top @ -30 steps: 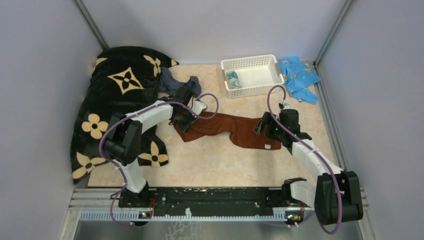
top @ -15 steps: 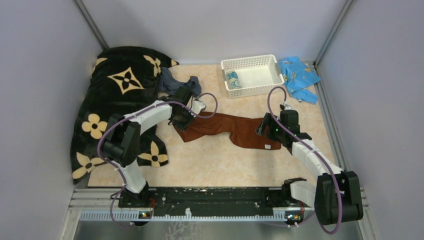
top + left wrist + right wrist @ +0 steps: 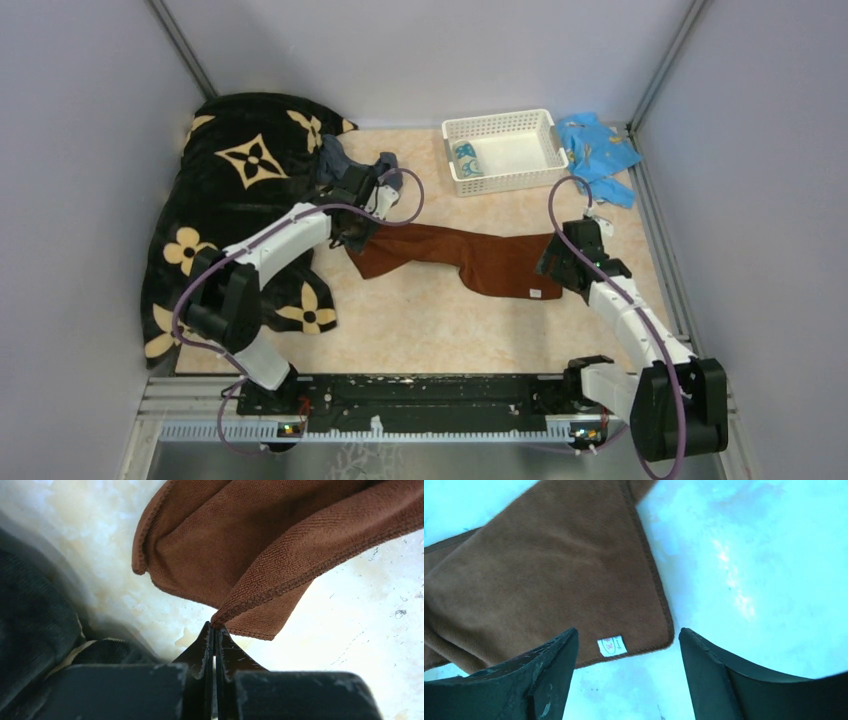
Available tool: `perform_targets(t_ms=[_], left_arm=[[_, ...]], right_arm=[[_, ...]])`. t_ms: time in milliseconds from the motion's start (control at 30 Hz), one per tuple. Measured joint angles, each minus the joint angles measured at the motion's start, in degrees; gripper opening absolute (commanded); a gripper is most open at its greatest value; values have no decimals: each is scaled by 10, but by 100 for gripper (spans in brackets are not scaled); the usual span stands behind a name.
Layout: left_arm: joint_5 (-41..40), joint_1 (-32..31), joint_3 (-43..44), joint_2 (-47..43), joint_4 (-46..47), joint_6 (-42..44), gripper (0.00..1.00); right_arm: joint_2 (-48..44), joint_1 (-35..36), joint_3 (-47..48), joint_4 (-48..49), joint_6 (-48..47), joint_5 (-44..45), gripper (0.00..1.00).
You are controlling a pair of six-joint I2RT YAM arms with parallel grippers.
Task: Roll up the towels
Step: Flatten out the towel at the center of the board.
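The rust-brown terry towel (image 3: 470,255) lies stretched out across the middle of the pale marbled table (image 3: 430,320), strung between the two sets of fingers. At its left end the left gripper (image 3: 352,236) has it. In the left wrist view the black fingers (image 3: 204,645) are pressed together on the stitched hem of a folded corner of the towel (image 3: 260,545), and the cloth fans up and away from their tips (image 3: 214,627).

Over on the other end, the right gripper (image 3: 558,264) hovers with its jaws spread wide and nothing in them. The right wrist view shows the towel's flat corner (image 3: 549,575) under the gap (image 3: 628,632), with a small white label (image 3: 610,646) between the two tips, nearer the left finger (image 3: 554,670).

Just beyond the left fingers, a crumpled dark slate grey-blue towel (image 3: 345,160) sits against the big black blanket with tan flowers (image 3: 235,170). Further out, well beyond the right fingers, a white plastic lattice basket (image 3: 500,118) holds a small teal-and-white patterned towel (image 3: 465,158), tucked into its left end. A bright light-blue speckled cloth (image 3: 598,150) lies bunched just right of the basket.
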Motion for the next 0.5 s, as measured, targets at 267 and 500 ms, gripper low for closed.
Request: perform_targets(t_ms=[267, 500], left_arm=[[-28, -3, -20, -39, 13, -11, 0], [-45, -3, -29, -50, 21, -11, 0]], right_arm=[[23, -4, 13, -84, 66, 24, 56], [23, -15, 9, -95, 128, 31, 50]])
